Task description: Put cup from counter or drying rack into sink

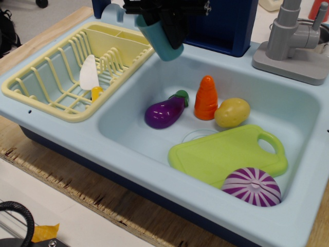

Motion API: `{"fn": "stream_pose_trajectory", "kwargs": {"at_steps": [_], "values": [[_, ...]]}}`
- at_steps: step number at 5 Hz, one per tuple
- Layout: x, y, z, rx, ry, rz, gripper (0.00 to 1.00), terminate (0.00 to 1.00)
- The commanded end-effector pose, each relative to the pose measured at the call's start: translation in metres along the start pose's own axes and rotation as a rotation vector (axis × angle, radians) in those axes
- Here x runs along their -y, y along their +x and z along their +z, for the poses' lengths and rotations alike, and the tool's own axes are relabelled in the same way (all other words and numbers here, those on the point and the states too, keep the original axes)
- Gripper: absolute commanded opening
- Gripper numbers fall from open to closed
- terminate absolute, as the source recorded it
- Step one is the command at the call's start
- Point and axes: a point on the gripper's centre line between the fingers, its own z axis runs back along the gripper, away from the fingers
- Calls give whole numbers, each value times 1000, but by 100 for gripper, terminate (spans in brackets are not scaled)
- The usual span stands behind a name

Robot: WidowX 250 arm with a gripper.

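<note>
My black gripper (163,25) comes in from the top edge and is shut on the teal-blue cup (160,41). The cup hangs tilted in the air, over the back left corner of the light blue sink (128,128), just right of the pale yellow drying rack (56,82). The cup touches nothing below it. The light blue counter rim (103,146) runs around the basin.
In the sink lie a purple eggplant (164,112), an orange carrot (206,98), a yellow potato (232,112), a green cutting board (226,154) and a purple onion half (251,186). A toy knife (89,76) lies in the rack. A dark blue box (221,23) and grey faucet (293,41) stand behind.
</note>
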Motion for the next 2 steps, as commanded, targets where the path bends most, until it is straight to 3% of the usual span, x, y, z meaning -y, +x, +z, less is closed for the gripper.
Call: {"fn": "stream_pose_trajectory", "kwargs": {"at_steps": [1,2], "values": [[17,-2,4,5,-36,-4,100,0],[17,-2,4,5,-36,-4,100,100]]}}
